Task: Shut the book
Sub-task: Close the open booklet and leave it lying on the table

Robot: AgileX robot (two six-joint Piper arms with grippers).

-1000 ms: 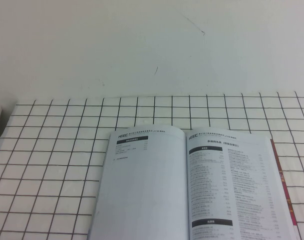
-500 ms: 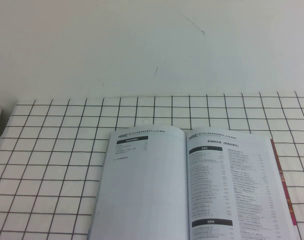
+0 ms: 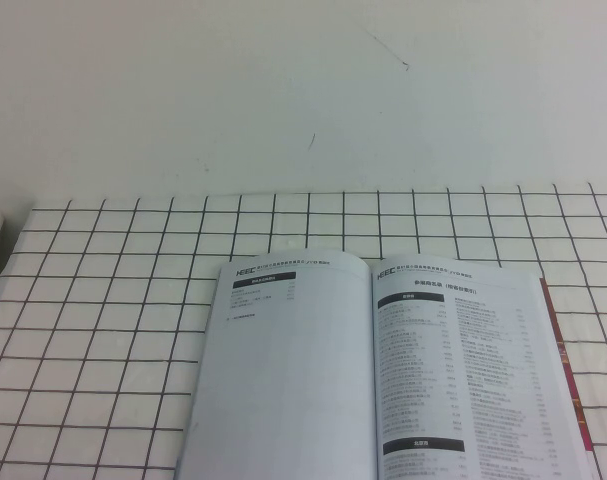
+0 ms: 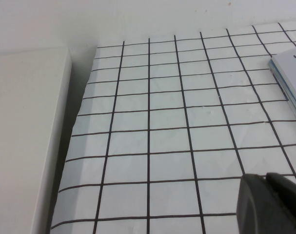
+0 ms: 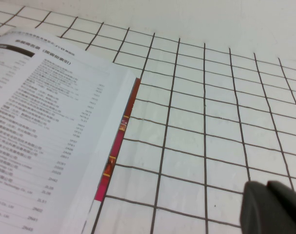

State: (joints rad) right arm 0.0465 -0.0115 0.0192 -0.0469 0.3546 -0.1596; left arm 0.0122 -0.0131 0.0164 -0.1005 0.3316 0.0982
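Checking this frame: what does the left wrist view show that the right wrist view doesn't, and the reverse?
Only the left wrist view: a white panel beside the gridded cloth, one corner of the open book, and the left gripper over bare cloth. Only the right wrist view: the book's printed right page, its red cover edge, and the right gripper over cloth beside the book. Both: the gridded cloth and part of the open book.

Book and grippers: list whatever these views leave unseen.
Book: near end cut off by high view's bottom edge; print too small.
Left gripper, over the grid mat left of the book: mostly cut off, left wrist view's corner.
Right gripper, right of the book: likewise, right wrist view.
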